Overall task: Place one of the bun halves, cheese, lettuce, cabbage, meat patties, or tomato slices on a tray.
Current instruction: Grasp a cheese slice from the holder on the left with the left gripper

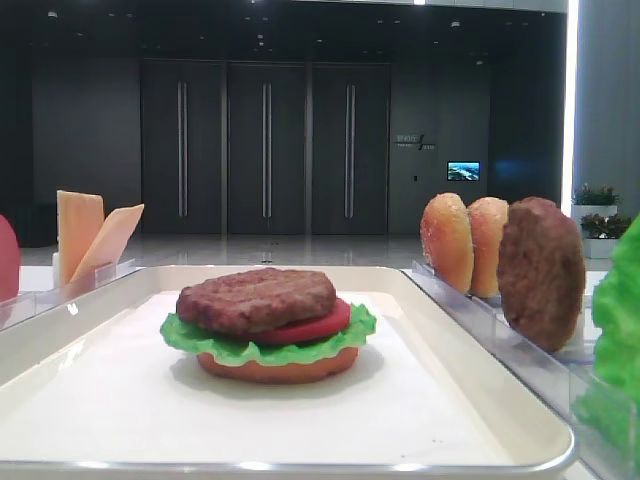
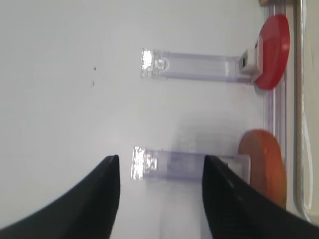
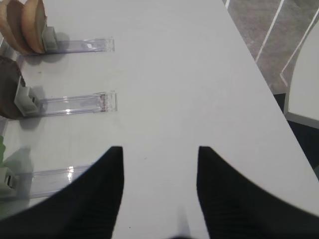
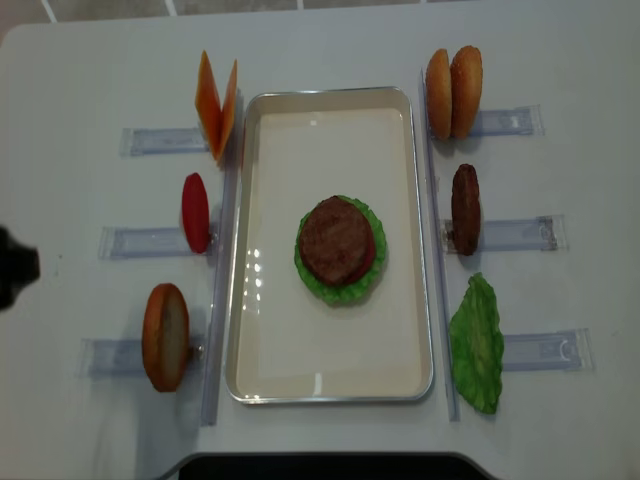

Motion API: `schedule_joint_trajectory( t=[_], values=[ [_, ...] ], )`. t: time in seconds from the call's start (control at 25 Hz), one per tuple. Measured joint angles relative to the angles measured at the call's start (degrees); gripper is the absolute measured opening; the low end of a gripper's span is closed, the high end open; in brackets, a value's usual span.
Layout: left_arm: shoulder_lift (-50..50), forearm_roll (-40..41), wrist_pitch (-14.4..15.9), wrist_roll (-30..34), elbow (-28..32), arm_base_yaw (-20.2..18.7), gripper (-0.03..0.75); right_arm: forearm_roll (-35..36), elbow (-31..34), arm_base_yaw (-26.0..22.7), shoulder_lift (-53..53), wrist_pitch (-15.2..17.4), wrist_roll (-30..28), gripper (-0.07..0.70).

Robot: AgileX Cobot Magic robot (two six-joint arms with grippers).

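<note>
Both claws, left (image 2: 160, 199) and right (image 3: 159, 191), are hanging open, empty; the cheese (image 4: 217, 103) is looking thin, slick — pinching its upright edge seems best.

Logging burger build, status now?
Left tool and right tool open, empty. Patty tops stack on tray. Cheese racked, path unobstructed.

patty (image 4: 337, 240) tops stack on tray (image 4: 262, 300)
</note>
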Motion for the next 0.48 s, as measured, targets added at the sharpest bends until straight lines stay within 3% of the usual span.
schedule_joint_trajectory(
  t=[0.24,0.48],
  values=[
    [30.4,-0.1,-0.8,0.0,-23.8,0.0,0.449,0.0,0.0,0.0,0.0,0.0,0.0,0.328],
    [52.9,-2.2,4.9,1.2,-47.1,0.0,0.452,0.0,0.0,0.0,-0.1,0.0,0.0,0.319]
  ],
)
